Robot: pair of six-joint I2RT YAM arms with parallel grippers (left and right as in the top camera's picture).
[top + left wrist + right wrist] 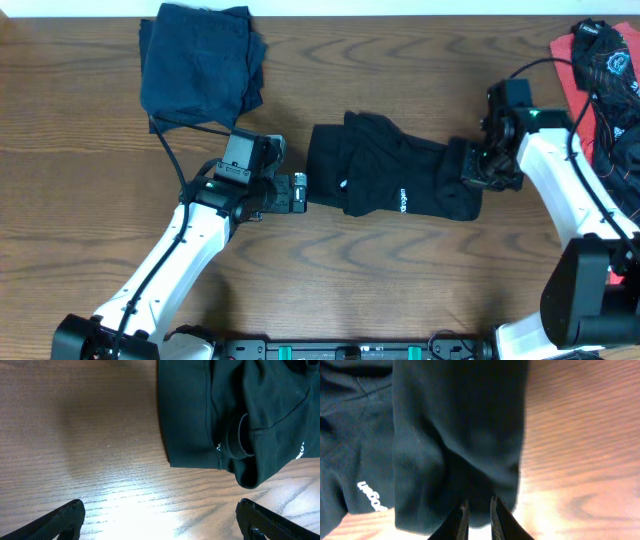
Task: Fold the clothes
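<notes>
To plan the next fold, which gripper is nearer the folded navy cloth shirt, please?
Left. The left gripper sits close, robot-side of the folded navy cloth shirt; the right gripper is far right.

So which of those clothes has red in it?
The heap on the far right shows coral-red fabric. The shirt in the middle is black; the folded one at back left is navy.

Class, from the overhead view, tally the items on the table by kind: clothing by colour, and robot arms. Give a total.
navy folded shirt: 1
black shirt with white lettering: 1
red-and-black clothing heap: 1 (garments inside cannot be counted)
robot arms: 2, with left pincer and right pincer
total: 5
</notes>
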